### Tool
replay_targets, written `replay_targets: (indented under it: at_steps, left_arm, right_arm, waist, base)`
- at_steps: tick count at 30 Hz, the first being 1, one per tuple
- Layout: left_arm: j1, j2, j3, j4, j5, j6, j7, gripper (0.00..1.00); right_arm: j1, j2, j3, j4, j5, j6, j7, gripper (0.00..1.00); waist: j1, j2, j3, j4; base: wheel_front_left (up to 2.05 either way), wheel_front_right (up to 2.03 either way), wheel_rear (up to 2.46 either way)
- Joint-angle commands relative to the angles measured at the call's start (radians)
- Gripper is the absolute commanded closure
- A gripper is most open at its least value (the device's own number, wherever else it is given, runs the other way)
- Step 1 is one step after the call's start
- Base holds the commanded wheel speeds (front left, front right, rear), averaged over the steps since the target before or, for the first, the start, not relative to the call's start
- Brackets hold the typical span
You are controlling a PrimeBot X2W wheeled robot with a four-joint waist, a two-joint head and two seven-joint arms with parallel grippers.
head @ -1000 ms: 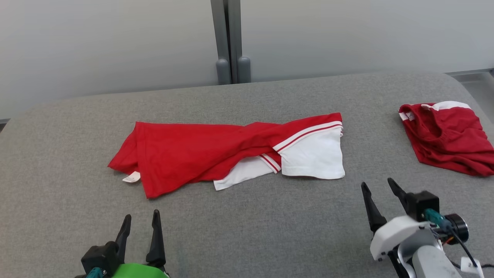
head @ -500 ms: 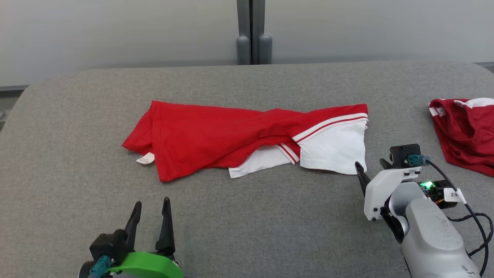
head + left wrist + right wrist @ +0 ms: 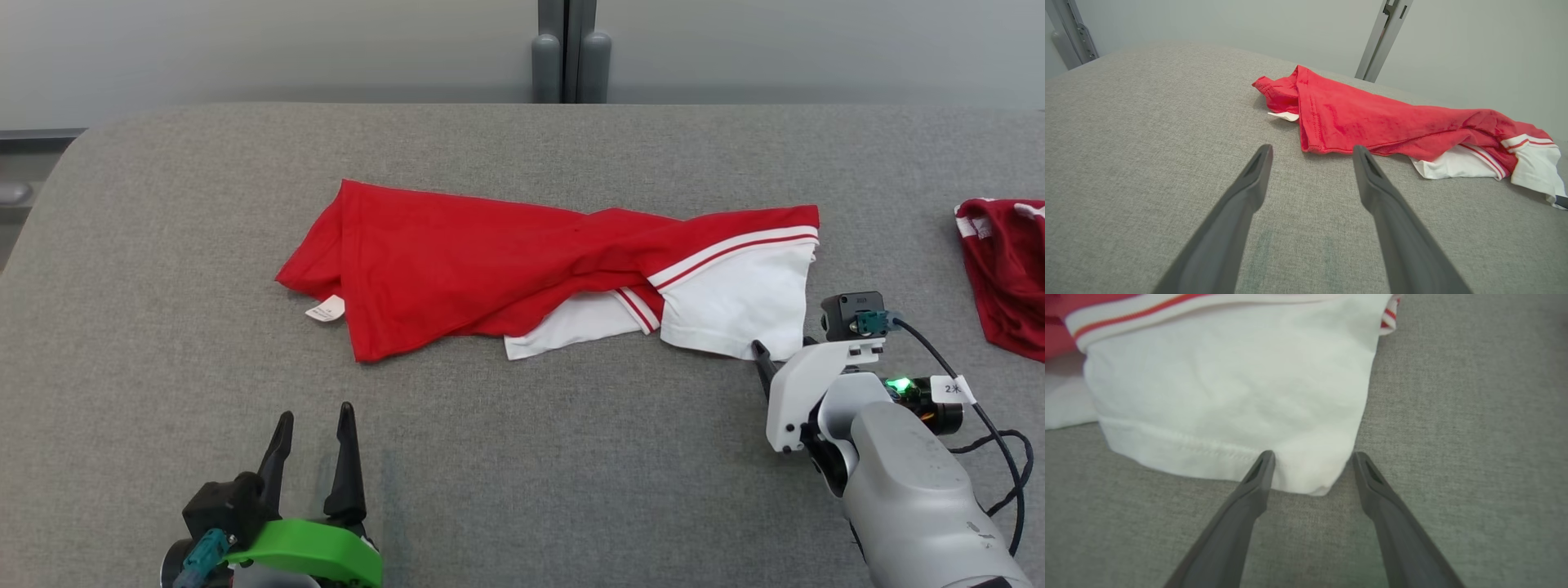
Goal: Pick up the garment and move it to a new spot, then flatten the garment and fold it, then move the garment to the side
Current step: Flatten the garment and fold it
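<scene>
The garment (image 3: 490, 269) lies crumpled in the middle of the bench (image 3: 571, 457) — red at the left, white at the right — with the right hand (image 3: 1312, 457) spread open around its white near-right corner, and the left hand (image 3: 314, 416) open and empty, nearer, apart from the cloth.

We get bright, even, diffuse light from above; no glare. Shadows are soft and thin, just a narrow band under the garment (image 3: 457, 269) edge. Head view is sharp. Right wrist view is soft: garment and right gripper (image 3: 1312, 455) look blurred. Left wrist view leans the post (image 3: 1384, 36) near its top edge.
</scene>
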Motion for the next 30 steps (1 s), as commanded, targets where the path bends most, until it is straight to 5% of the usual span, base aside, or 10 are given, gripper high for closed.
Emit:
replay_targets:
  at_steps: [1,2,5,11,30]
  left_arm:
    - [-0.019,0.002,0.006,-0.003,-0.001,0.004,0.000,0.00]
    - [-0.019,0.002,0.008,-0.005,0.000,0.003,0.000,0.00]
    - [-0.023,0.002,0.004,0.000,0.000,-0.004,0.000,0.00]
    - [-0.056,0.002,-0.018,0.061,-0.008,-0.018,0.000,0.00]
    - [-0.343,0.006,0.040,0.475,-0.364,-0.054,0.127,0.00]
  right_arm:
    - [-0.002,0.000,0.014,0.025,0.012,-0.001,-0.005,0.41]
    - [-0.010,0.001,0.027,0.035,0.024,-0.001,-0.013,0.66]
    - [-0.034,-0.001,0.052,0.051,0.048,-0.001,-0.047,1.00]
    - [-0.060,-0.002,0.053,0.064,0.058,-0.001,-0.122,1.00]
    - [-0.069,-0.002,0.188,-0.001,0.169,-0.001,-0.228,1.00]
  waist:
    - [0.0000,0.0000,0.001,-0.003]
    - [0.0000,0.0000,0.002,-0.006]
    - [0.0000,0.0000,0.003,-0.017]
    - [0.0000,0.0000,0.001,-0.042]
    - [0.0000,0.0000,0.054,-0.156]
  base:
    - [0.00,0.00,0.00]
    - [0.00,0.00,0.00]
    - [0.00,0.00,0.00]
    - [0.00,0.00,0.00]
    - [0.00,0.00,0.00]
